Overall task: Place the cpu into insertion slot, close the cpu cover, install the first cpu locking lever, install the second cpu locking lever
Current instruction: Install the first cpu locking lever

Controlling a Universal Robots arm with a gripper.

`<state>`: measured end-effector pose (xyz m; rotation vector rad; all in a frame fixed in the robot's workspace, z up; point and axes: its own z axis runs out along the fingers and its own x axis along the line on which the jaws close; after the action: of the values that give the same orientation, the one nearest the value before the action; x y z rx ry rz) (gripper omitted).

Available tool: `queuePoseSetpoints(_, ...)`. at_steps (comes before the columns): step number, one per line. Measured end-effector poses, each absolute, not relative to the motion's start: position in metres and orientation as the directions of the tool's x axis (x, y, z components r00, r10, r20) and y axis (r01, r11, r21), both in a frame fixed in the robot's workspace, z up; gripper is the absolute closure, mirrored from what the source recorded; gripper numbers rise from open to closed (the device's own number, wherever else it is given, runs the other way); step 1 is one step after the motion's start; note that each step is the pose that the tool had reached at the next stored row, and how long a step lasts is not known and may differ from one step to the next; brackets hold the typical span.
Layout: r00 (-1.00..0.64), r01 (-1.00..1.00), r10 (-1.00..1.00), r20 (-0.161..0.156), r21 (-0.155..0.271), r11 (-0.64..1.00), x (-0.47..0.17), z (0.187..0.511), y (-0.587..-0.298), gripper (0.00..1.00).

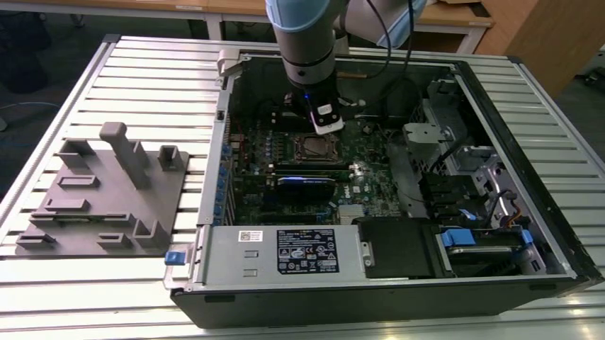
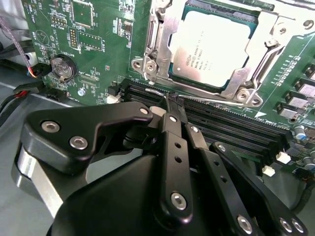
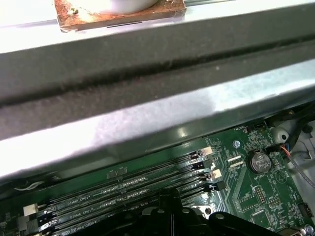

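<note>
The cpu, a silver-grey square chip, lies flat in the insertion slot on the green motherboard. The cpu cover, a silvery frame, lies down around the chip. A thin wire locking lever runs along the socket edge closest to the memory slots. My gripper is shut, with its black fingers pressed together and their tips touching that lever near its hooked end. In the exterior view the gripper hangs just behind the socket, inside the open computer case.
Black memory slots lie directly under the fingers. A coin battery and cables sit off to one side. The case wall stands close by. A blue-lit card, the power supply and a grey fixture are further off.
</note>
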<state>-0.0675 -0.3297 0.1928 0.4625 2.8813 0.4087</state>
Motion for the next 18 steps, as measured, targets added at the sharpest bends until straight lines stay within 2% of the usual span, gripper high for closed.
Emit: queuePoseSetpoints(18,-0.929,0.272,0.331,-0.163,0.304,0.913,-0.0719,0.1919,-0.3299,0.89)
